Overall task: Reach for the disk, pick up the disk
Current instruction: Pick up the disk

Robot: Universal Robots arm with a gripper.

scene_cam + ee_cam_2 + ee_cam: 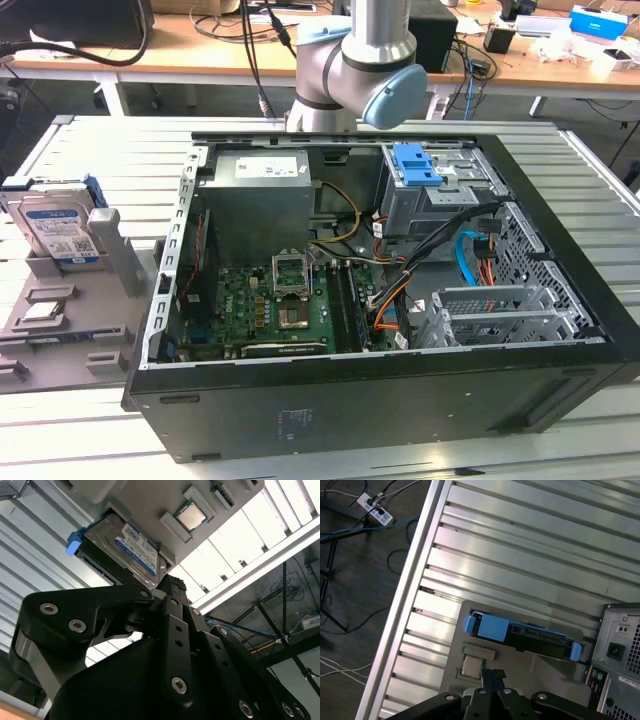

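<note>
Well, I'm just reaching: my end effector [493,674], pressed together and empty, has the disk [530,637] well ahead of it and must spread, I think.

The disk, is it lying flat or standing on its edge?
Standing on edge, somewhat tilted: the disk sits in a slot of the grey holder.

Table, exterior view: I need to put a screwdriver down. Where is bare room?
Bare slats of the table lie behind the grey tray and in front of the computer case. The tray, with the disk and chip, is crowded; so is the case's inside.
</note>
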